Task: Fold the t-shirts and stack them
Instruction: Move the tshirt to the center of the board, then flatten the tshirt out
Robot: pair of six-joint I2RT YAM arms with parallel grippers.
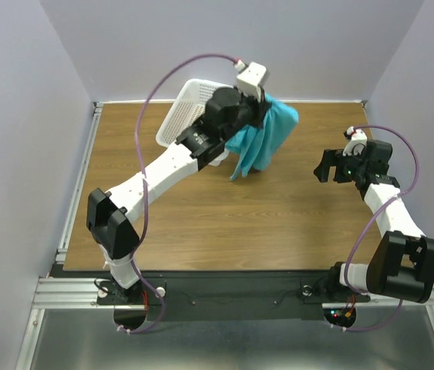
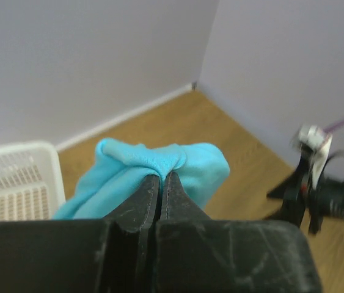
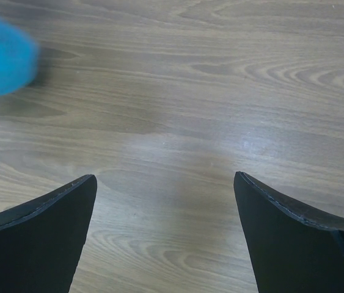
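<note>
A turquoise t-shirt [image 1: 263, 142] hangs bunched from my left gripper [image 1: 267, 104], lifted over the back middle of the table, its lower end just touching or near the wood. In the left wrist view the jaws are pressed together on a fold of the t-shirt [image 2: 159, 160], at my left gripper [image 2: 161, 177]. My right gripper [image 1: 323, 166] is open and empty at the right side, low over bare wood [image 3: 165, 183]. A blurred edge of the t-shirt [image 3: 0, 61] shows at the upper left of the right wrist view.
A white plastic mesh basket [image 1: 182, 116] stands tilted at the back left, partly behind my left arm; it also shows in the left wrist view [image 2: 13, 183]. Grey walls close the back and sides. The wooden table [image 1: 224, 223] stretches in front.
</note>
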